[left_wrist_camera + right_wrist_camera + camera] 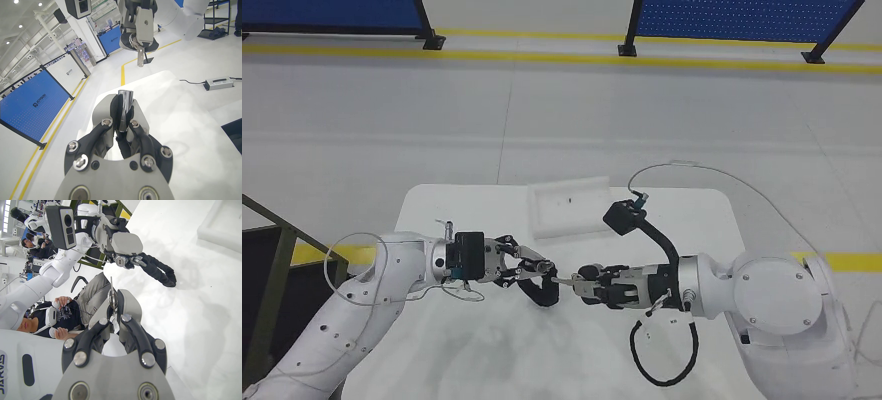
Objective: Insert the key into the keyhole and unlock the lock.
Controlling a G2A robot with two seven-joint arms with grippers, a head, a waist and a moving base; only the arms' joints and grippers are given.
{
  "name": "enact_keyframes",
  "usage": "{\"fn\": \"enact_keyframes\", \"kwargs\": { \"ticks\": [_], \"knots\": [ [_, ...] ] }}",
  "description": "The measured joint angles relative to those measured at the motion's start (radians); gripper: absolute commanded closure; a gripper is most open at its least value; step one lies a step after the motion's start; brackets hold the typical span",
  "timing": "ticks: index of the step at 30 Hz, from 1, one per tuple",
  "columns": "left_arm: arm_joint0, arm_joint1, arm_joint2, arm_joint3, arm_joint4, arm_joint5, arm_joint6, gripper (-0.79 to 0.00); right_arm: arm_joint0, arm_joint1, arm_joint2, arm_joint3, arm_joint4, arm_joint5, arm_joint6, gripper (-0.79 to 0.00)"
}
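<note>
Top view showed the rounded white table point(442, 215) on a pale floor with yellow lines and blue barriers, a white foam tray point(567, 205) near its far edge. Over its middle the left gripper point(532, 268) clamped the black-sleeved cable lock point(540, 293). Its chrome cylinder's keyhole point(119, 261) faced the right gripper point(584, 283), which pinched the flat silver key point(567, 282). The blade sloped downward, pointing lengthwise at the keyhole, not yet in.

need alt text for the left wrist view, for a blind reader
The left claw grips a chrome lock above a white table. Facing it across a gap, the right claw holds a key, blade pointing toward the lock, not yet inserted.
</note>
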Motion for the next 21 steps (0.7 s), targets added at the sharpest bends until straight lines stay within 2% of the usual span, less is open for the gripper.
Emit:
{"fn": "enact_keyframes", "kwargs": {
  "ticks": [11, 15, 21],
  "knots": [
    [0.011, -0.001, 0.001, -0.007, -0.008, 0.01, -0.019, 0.0, -0.014, 0.003, -0.01, -0.006, -0.01, -0.003, -0.015, 0.0],
    [0.018, -0.004, 0.0, -0.049, -0.001, 0.03, -0.099, 0.0, -0.033, 0.02, -0.045, -0.032, -0.096, 0.03, -0.03, 0.0],
    [0.023, -0.007, 0.002, -0.094, 0.052, 0.082, -0.149, 0.0, -0.07, 0.059, -0.079, -0.077, -0.182, 0.08, -0.081, 0.0]
  ]
}}
